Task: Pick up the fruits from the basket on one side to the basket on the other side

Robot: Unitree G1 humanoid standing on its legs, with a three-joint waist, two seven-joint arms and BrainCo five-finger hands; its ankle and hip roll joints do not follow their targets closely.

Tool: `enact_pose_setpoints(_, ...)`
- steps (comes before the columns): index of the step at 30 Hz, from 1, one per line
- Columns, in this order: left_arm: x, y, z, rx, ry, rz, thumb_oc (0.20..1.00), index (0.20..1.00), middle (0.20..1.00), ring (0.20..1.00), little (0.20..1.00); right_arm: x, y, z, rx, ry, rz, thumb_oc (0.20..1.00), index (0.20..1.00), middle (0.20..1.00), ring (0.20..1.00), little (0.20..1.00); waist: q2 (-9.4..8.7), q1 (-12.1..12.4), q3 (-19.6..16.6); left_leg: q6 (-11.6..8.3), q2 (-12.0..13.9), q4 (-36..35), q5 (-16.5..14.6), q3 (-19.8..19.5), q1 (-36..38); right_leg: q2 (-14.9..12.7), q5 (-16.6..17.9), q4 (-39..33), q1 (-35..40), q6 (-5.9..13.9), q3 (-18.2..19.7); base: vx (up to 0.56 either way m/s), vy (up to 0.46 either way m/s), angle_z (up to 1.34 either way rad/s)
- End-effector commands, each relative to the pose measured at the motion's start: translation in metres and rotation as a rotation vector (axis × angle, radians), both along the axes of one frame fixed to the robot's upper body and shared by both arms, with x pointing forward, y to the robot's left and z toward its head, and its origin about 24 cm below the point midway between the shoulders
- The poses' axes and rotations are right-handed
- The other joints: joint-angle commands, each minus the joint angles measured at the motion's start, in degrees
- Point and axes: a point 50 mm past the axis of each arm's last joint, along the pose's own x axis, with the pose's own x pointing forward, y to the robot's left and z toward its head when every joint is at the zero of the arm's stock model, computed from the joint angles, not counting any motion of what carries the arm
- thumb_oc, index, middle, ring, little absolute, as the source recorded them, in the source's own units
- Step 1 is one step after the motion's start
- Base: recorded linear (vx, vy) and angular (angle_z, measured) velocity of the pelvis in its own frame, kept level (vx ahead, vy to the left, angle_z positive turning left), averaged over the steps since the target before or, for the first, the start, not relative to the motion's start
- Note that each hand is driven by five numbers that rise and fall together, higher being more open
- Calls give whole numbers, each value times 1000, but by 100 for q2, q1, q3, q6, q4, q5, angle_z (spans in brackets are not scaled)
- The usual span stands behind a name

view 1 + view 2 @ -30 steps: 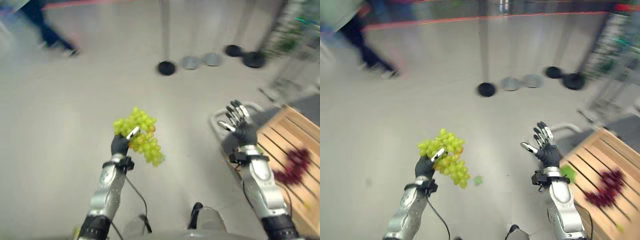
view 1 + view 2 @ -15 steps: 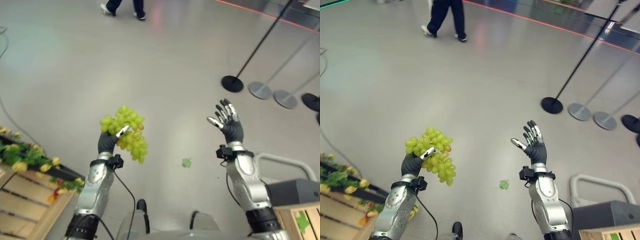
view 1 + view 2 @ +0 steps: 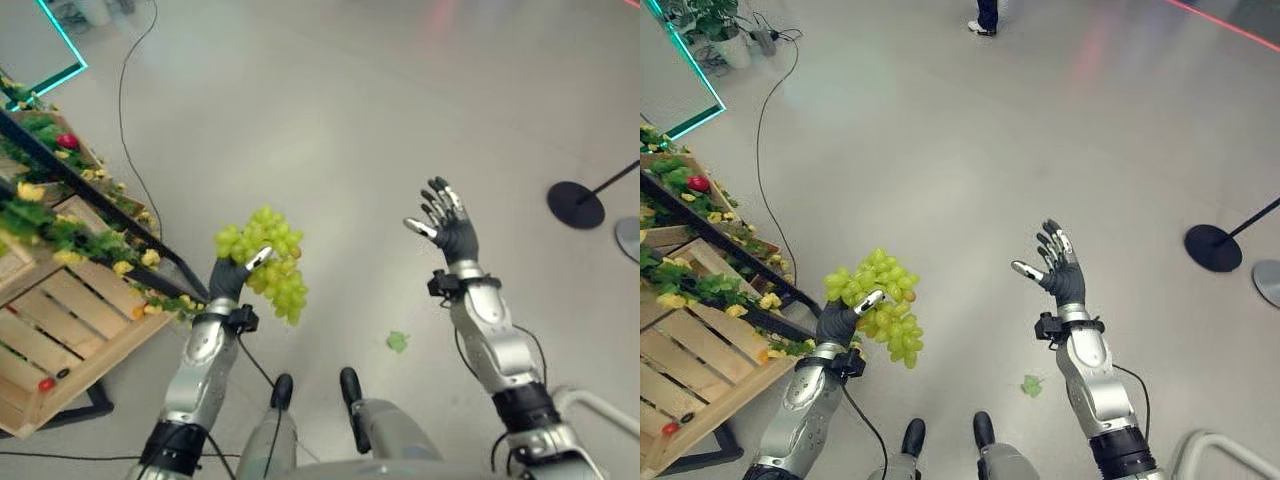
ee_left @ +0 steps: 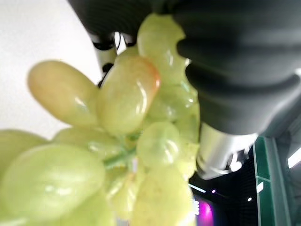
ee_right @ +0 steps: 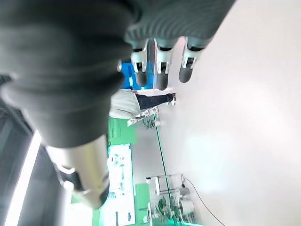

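Here, nearest, the left hand [image 3: 837,322] is curled round a green grape bunch [image 3: 880,305], raised over bare floor [image 3: 940,150]. The right hand [image 3: 1058,272] is raised too, fingers spread, empty. A wooden crate [image 3: 700,370] with leaves stands left; a stand base [image 3: 1212,247] lies farther right.

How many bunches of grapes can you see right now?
1: the green grape bunch is held up in the left hand, above the floor beside the wooden crate. The right hand is open. Others may be hidden.
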Motion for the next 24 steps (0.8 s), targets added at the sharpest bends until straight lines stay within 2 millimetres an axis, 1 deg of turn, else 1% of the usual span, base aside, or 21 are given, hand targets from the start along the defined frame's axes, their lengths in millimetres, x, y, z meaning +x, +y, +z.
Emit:
enact_pose_setpoints(1, -1, 12, 48, -55, -258, 19, 200, 200, 200, 200, 200, -1, 8, 27, 0, -135, 66, 1000, 1000, 1000, 1000, 1000, -69, 187, -191, 242, -682, 764, -777, 214, 77, -611, -460, -511, 359, 508, -96, 65, -122, 49)
enact_pose_setpoints(2, -1, 12, 48, -55, -258, 19, 200, 200, 200, 200, 200, -1, 8, 27, 0, -135, 66, 1000, 1000, 1000, 1000, 1000, -61, 163, -187, 242, -692, 811, -796, 191, 57, -615, -465, -518, 372, 510, -124, 19, -100, 60)
enact_pose_setpoints(3, -2, 10, 48, -67, -261, 14, 200, 200, 200, 200, 200, -1, 6, 27, -8, -137, 61, 1000, 1000, 1000, 1000, 1000, -47, 177, -103, 191, -749, 1117, -826, 340, -118, -705, -497, -530, 446, 479, -286, -22, -61, 62)
enact_pose_setpoints(4, -3, 9, 48, -78, -262, 7, 200, 200, 200, 200, 200, 0, 4, 28, -12, -138, 55, 1000, 1000, 1000, 1000, 1000, -47, 195, -67, 170, -763, 1234, -818, 524, -213, -756, -524, -535, 488, 460, -394, -36, -133, 110)
enact_pose_setpoints(5, -3, 10, 47, -84, -255, 2, 200, 200, 200, 200, 200, 1, 2, 29, -14, -137, 40, 1000, 1000, 1000, 1000, 1000, -19, 225, -20, 183, -688, 1374, -787, 1038, -397, -818, -553, -558, 574, 431, -637, -24, -94, 114)
enact_pose_setpoints(6, -3, 10, 47, -84, -255, 2, 200, 200, 200, 200, 200, 1, 2, 29, -14, -138, 40, 1000, 1000, 1000, 1000, 1000, -17, 223, -21, 183, -688, 1385, -793, 1037, -404, -817, -554, -562, 575, 431, -640, -25, -148, 142)
enact_pose_setpoints(7, -5, 12, 45, -88, -242, 0, 200, 200, 200, 200, 200, 1, 0, 30, -8, -145, 25, 1000, 1000, 1000, 1000, 1000, -1, 218, -52, 213, -375, 1231, -771, 1544, -371, -843, -566, -555, 597, 458, -883, -6, -80, 108)
enact_pose_setpoints(8, -5, 12, 45, -88, -241, 0, 200, 200, 200, 200, 200, 1, 1, 29, -8, -145, 25, 1000, 1000, 1000, 1000, 1000, 2, 217, -52, 209, -368, 1234, -781, 1542, -366, -836, -570, -553, 602, 456, -885, 0, -73, 123)
enact_pose_setpoints(9, -5, 12, 44, -92, -236, -8, 200, 200, 200, 200, 200, 0, 0, 29, -12, -146, 17, 1000, 1000, 1000, 1000, 1000, 6, 198, -58, 149, -115, 1178, -706, 1708, -331, -890, -590, -552, 625, 475, -1021, 8, 38, 84)
enact_pose_setpoints(10, -7, 11, 43, -103, -233, -24, 200, 200, 200, 200, 200, -1, -3, 28, -14, -145, 6, 1000, 1000, 1000, 1000, 1000, -3, 185, -36, 86, 222, 1293, -801, 1888, -247, -1028, -665, -457, 670, 512, -1195, -21, 96, 79)
enact_pose_setpoints(11, -8, 10, 40, -103, -220, -42, 200, 200, 200, 200, 200, -2, -7, 26, -14, -136, -11, 1000, 1000, 1000, 1000, 1000, -10, 95, -21, -12, 740, 1308, -772, 2124, -82, -1247, -711, -331, 710, 594, -1549, -37, 85, 64)
enact_pose_setpoints(12, -8, 10, 40, -103, -220, -42, 200, 200, 200, 200, 200, -2, -7, 26, -14, -137, -11, 1000, 1000, 1000, 1000, 1000, -13, 81, -25, -13, 733, 1293, -741, 2112, -95, -1251, -694, -339, 702, 590, -1561, -43, 108, 86)
enact_pose_setpoints(13, -9, 11, 38, -101, -210, -42, 200, 200, 200, 200, 200, -5, -10, 24, -6, -131, -26, 1000, 1000, 1000, 1000, 1000, -17, -15, -34, -36, 1172, 1307, -676, 2434, 51, -1368, -757, -228, 712, 630, -1794, -40, 94, 119)
enact_pose_setpoints(14, -10, 10, 36, -100, -198, -55, 200, 200, 200, 200, 200, -7, -14, 21, 0, -121, -38, 1000, 1000, 1000, 1000, 1000, 5, -88, -86, -92, 1431, 1153, -579, 2659, 227, -1427, -771, -178, 659, 660, -1969, -12, 118, 126)
enact_pose_setpoints(15, -11, 9, 32, -102, -183, -64, 200, 200, 200, 200, 200, -12, -19, 14, -4, -100, -55, 1000, 1000, 1000, 1000, 1000, 45, -126, -192, -233, 1367, 1210, -874, 2875, 381, -1599, -763, -107, 769, 807, -2388, -12, 65, 111)
enact_pose_setpoints(16, -11, 9, 32, -102, -183, -64, 200, 200, 200, 200, 200, -12, -19, 14, -4, -100, -55, 1000, 1000, 1000, 1000, 1000, 37, -141, -210, -223, 1346, 1190, -845, 2864, 360, -1614, -743, -118, 754, 808, -2402, 66, 123, 83)
enact_pose_setpoints(17, -12, 8, 31, -95, -175, -80, 200, 200, 200, 200, 200, -13, -21, 12, -1, -86, -63, 1000, 1000, 1000, 1000, 1000, 91, -131, -246, -239, 1231, 835, -741, 2755, 440, -1637, -663, -46, 756, 855, -2400, 29, 235, 95)
enact_pose_setpoints(18, -12, 5, 36, -75, -195, -114, 200, 200, 200, 200, 200, -14, -22, 9, 24, -74, -69, 1000, 1000, 1000, 1000, 1000, 102, -131, -298, -224, 1115, 352, -592, 2686, 514, -1763, -522, 88, 716, 923, -2553, 37, 234, 101)
enact_pose_setpoints(19, -12, 5, 36, -75, -195, -115, 200, 200, 200, 200, 200, -15, -22, 9, 24, -74, -69, 1000, 1000, 1000, 1000, 1000, 95, -139, -304, -220, 1103, 329, -578, 2679, 517, -1774, -527, 99, 712, 927, -2562, -17, 198, 108)
enact_pose_setpoints(20, -12, 8, 37, -50, -196, -118, 200, 200, 200, 200, 200, -15, -24, 7, 37, -69, -80, 1000, 1000, 1000, 1000, 1000, 72, -123, -339, -223, 1068, 42, -534, 2644, 616, -1787, -504, 131, 672, 980, -2615, 4, 102, 93)
enact_pose_setpoints(24, -13, 14, 43, 9, -211, -130, 200, 200, 200, 200, 200, -15, -22, 2, 79, -53, -74, 1000, 1000, 1000, 1000, 1000, -116, -22, -398, -157, 928, -422, -424, 2557, 750, -1863, -398, 63, 700, 1118, -2740, -4, 143, 67)
